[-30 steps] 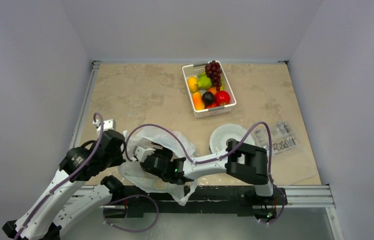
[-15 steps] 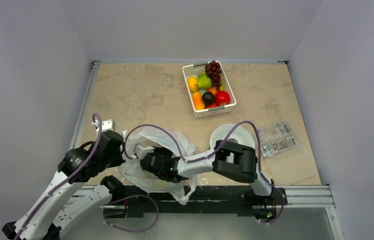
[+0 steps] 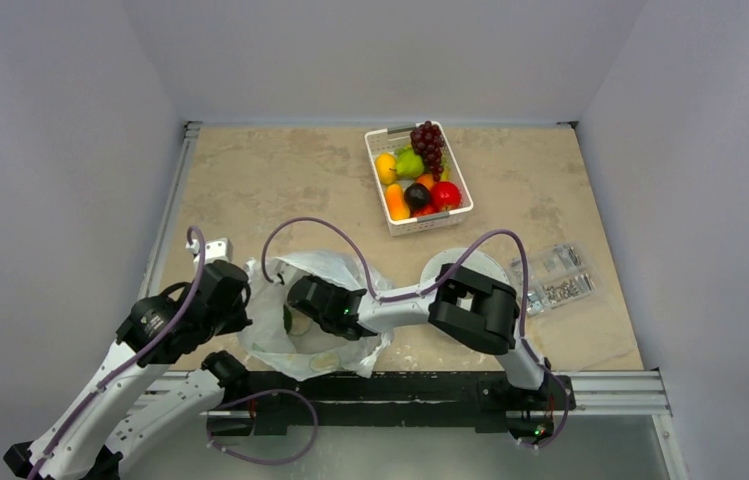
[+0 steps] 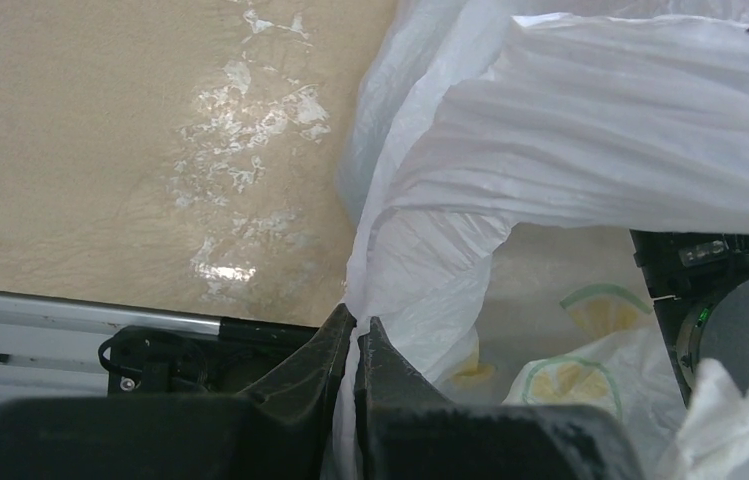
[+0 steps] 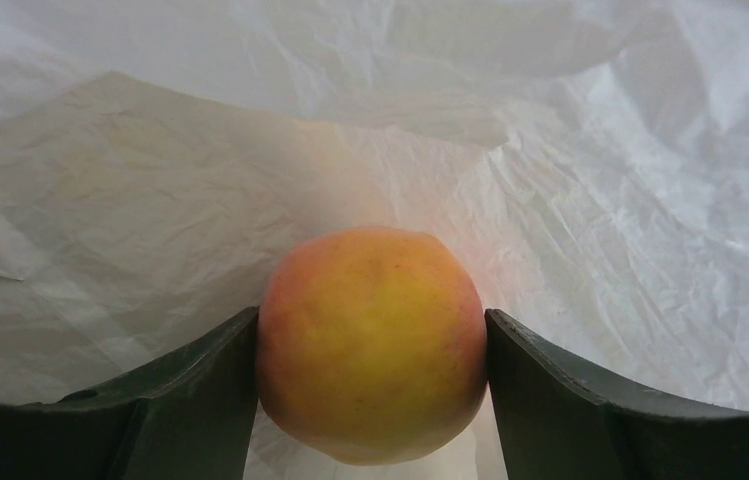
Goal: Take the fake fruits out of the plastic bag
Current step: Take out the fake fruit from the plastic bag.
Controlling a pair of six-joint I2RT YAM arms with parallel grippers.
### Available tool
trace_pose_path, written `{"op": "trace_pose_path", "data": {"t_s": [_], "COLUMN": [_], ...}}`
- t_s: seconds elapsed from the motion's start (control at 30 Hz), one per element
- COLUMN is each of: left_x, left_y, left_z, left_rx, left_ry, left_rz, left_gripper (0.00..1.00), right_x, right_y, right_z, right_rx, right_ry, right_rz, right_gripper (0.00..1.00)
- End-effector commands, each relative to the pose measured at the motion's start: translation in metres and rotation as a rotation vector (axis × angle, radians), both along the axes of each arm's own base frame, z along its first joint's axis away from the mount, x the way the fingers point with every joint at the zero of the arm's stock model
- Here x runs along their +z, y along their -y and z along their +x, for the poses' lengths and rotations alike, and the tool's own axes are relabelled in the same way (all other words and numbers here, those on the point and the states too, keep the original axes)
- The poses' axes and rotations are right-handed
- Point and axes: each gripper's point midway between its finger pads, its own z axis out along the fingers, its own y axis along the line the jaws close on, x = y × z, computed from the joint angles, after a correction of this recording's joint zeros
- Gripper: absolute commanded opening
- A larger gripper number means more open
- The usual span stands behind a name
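My right tool [image 5: 370,335] is clamped on a round orange-yellow plastic peach [image 5: 370,300], one finger on each flank, the fruit seated squarely between them. Around it I see only the crinkled wall of the thin translucent white plastic bag [image 5: 550,200]. So peach and tool sit deep inside, and I judge the way out lies back along my wrist, through the mouth. My left tool [image 4: 353,345] is closed on the bag's rim, pinching the film. Far across the surface [image 3: 280,180], well apart, a white lattice basket [image 3: 432,221] holds glossy plastic fruits [image 3: 420,170].
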Motion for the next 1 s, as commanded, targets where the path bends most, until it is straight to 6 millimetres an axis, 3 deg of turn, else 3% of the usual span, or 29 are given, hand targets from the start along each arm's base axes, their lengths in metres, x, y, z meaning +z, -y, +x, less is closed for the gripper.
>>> {"op": "trace_pose_path", "data": {"t_s": [0.0, 0.2, 0.33, 0.7, 0.97], "left_x": [0.008, 0.008, 0.008, 0.009, 0.008], "left_y": [0.008, 0.009, 0.008, 0.006, 0.005], "left_z": [0.004, 0.005, 0.005, 0.005, 0.005], "left_rx": [-0.035, -0.045, -0.038, -0.027, -0.020], "left_ry": [0.024, 0.031, 0.032, 0.043, 0.032], "left_rz": [-0.020, -0.028, -0.025, -0.026, -0.014], "left_gripper": [0.00, 0.00, 0.00, 0.00, 0.00], "right_x": [-0.021, -0.011, -0.003, 0.038, 0.076], "right_y": [-0.015, -0.027, -0.033, -0.056, -0.053], "right_z": [-0.016, -0.028, -0.040, -0.087, -0.105], "right_rx": [0.051, 0.086, 0.126, 0.272, 0.334], "right_ry": [-0.127, -0.180, -0.232, -0.447, -0.505], "right_rz": [0.052, 0.123, 0.179, 0.456, 0.574], "right_gripper": [0.43, 0.10, 0.01, 0.00, 0.00]}}
